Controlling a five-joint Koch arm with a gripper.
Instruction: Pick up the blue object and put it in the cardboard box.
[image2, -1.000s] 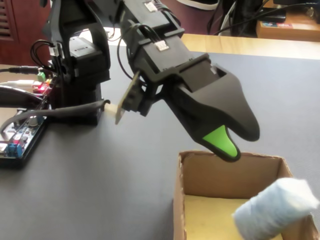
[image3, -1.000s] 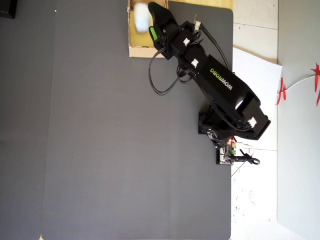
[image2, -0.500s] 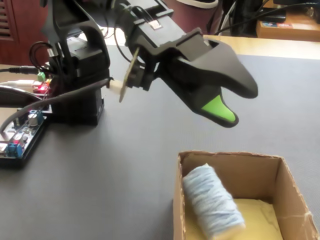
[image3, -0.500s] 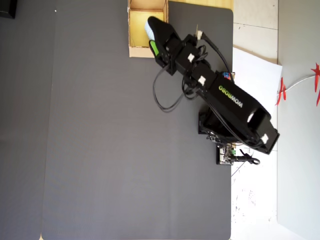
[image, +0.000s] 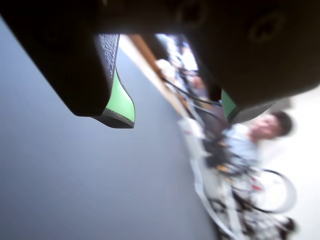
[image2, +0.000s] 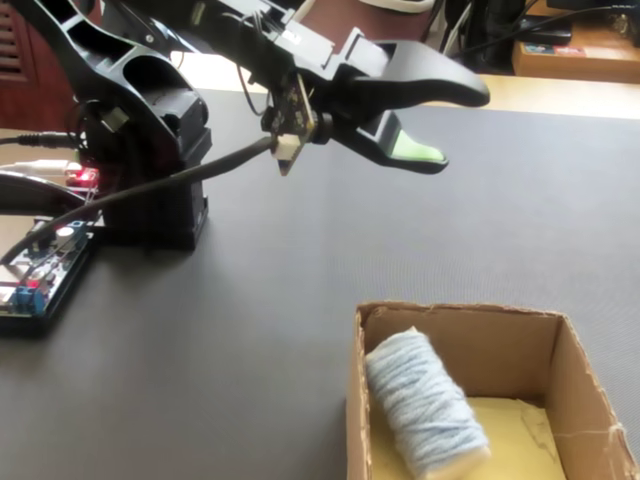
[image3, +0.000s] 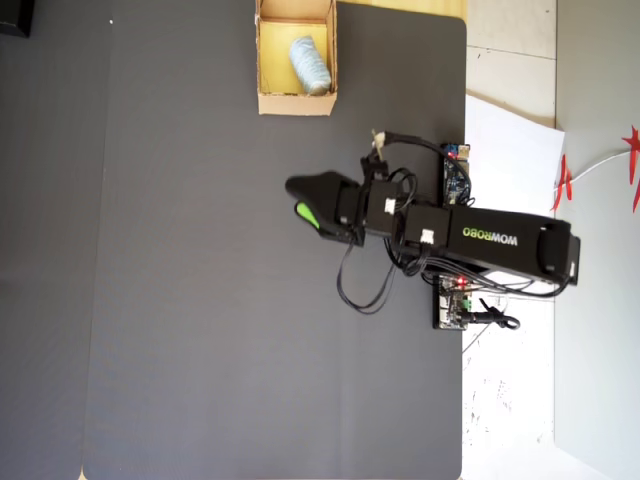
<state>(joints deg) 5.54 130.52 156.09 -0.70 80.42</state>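
Hobby workbench, dark mat (image3: 200, 300), bare circuit boards (image2: 40, 270), loose cables, wooden desk (image2: 580, 55) behind

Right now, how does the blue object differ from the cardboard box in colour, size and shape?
The blue object is pale whitish blue with a ribbed surface; the cardboard box is plain tan with a yellowish floor. The blue object is a stubby roll, while the cardboard box is square and open on top. The blue object is much smaller and lies on its side inside the cardboard box, filling only part of the floor. Both are away from the hand.
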